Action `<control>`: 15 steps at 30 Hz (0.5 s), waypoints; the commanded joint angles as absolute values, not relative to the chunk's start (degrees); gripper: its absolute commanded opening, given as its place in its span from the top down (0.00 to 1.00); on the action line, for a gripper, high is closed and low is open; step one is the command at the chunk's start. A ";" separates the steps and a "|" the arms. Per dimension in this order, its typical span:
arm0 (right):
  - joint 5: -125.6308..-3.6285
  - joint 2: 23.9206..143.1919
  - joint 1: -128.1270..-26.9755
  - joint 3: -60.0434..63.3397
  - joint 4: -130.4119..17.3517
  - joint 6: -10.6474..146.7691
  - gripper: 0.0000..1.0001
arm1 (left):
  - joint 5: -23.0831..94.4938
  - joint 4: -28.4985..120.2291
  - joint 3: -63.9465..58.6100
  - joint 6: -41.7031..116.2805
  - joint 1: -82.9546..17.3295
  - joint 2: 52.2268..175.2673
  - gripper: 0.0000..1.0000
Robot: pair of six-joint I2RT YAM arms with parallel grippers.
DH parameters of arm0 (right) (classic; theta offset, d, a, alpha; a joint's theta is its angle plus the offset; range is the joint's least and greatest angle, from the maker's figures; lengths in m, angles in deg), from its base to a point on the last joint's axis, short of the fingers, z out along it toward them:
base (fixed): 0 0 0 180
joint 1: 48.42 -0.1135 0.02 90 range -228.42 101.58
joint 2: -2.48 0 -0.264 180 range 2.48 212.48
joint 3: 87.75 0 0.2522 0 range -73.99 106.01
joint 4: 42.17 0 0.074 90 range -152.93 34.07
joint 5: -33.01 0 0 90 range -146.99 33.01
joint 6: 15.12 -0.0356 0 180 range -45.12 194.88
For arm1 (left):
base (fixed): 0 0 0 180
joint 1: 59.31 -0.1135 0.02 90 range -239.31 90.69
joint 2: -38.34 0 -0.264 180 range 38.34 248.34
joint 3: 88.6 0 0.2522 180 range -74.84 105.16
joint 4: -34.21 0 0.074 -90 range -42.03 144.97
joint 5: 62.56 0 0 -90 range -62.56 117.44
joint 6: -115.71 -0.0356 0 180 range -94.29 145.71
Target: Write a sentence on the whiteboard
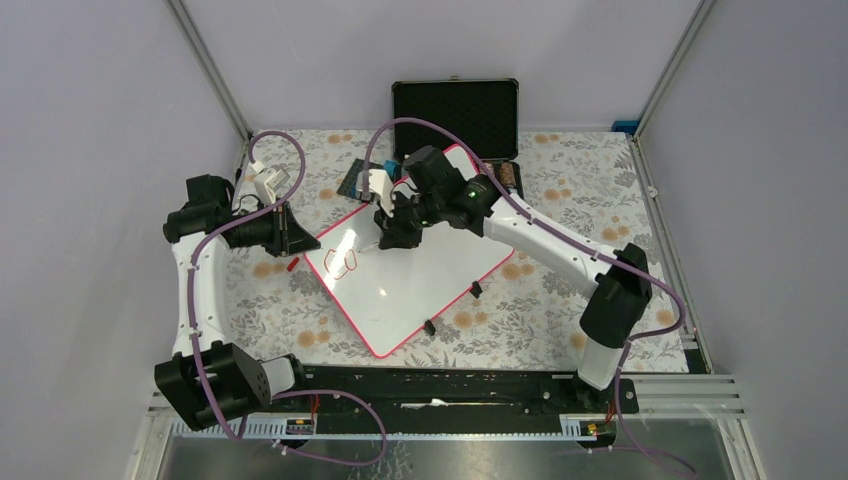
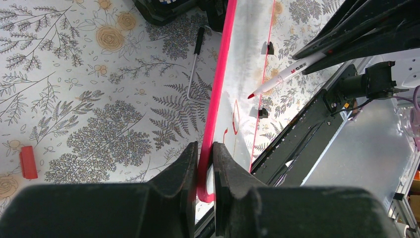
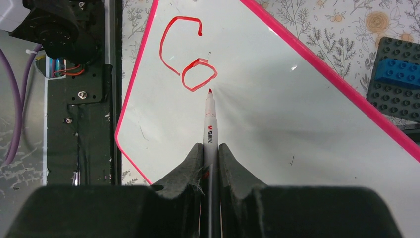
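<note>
Only "Co" of the sentence [image 3: 197,61] is written, just ahead of the tip of the pen [image 3: 210,124], with the right gripper [image 3: 211,148] clamped on the pen over the whiteboard [image 3: 277,114] and the left gripper [image 2: 204,148] pinching its edge; next, likely, a sideways shift for "u".
</note>
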State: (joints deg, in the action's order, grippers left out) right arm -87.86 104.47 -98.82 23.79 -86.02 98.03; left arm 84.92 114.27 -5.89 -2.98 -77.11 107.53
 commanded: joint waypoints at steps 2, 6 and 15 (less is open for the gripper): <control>-86.81 105.54 -99.66 27.76 -84.24 97.81 1.00 | 85.28 113.13 -6.53 -4.16 -77.20 107.79 1.00; -86.67 106.02 -99.75 28.27 -84.24 97.90 1.00 | 85.30 113.14 -6.60 -4.16 -77.22 107.69 1.00; -85.55 106.87 -99.75 28.41 -84.25 98.74 1.00 | 85.16 113.07 -6.60 -4.12 -77.22 107.77 1.00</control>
State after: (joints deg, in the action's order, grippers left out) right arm -86.90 106.37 -99.06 26.35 -85.58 98.05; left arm 84.92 114.23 -5.98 -2.96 -77.16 107.51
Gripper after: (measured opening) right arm 0.182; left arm 0.141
